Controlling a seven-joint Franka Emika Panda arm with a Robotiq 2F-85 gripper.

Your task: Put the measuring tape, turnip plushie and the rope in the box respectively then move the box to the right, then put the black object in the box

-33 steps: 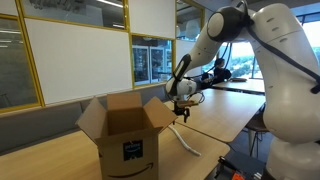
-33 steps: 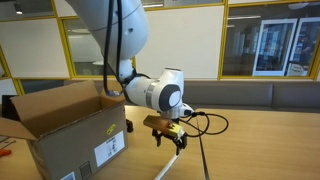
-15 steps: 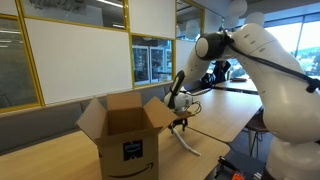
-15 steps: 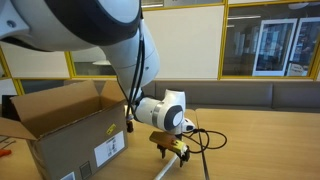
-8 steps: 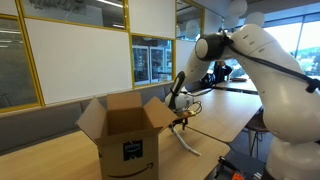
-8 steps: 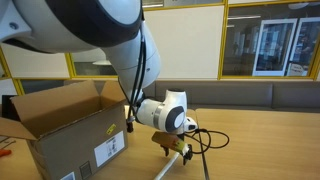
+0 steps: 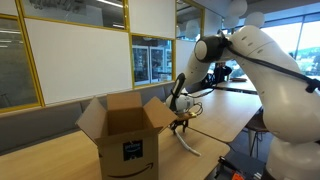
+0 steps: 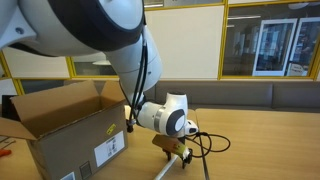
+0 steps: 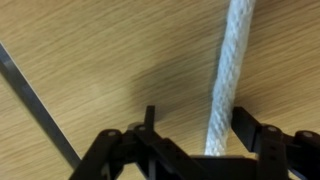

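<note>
Your gripper [image 9: 197, 122] is down low over the wooden table [image 7: 218, 114], just to the right of the box [image 7: 125, 140]. In the wrist view its jaws are spread wide, with one finger [image 9: 247, 125] on each side of the rope [image 9: 230, 70]. The rope runs between them, closer to the right-hand finger, and neither pad is pressed against it, so you are holding nothing.

The rope is a thick white twisted cord lying flat on the table. In an exterior view it trails from under the gripper [image 7: 180, 123] toward the near right edge of the table, gently curved [image 7: 191, 146]. In an exterior view only a short pale length of it shows at the bottom edge [image 8: 162, 172], below the gripper [image 8: 176, 152].

The box stands upright to the left of the gripper with all its top flaps open. The black smile logo [image 7: 133, 152] faces the camera in an exterior view, and a white shipping label [image 8: 105, 150] shows on the side of the box [image 8: 60, 135] in an exterior view. You cannot see inside the box from any camera.

A black cable [image 8: 212, 142] loops off the wrist on the right side. A thin dark line [image 9: 35, 105] crosses the table at the left of the wrist view; what it is cannot be told.
</note>
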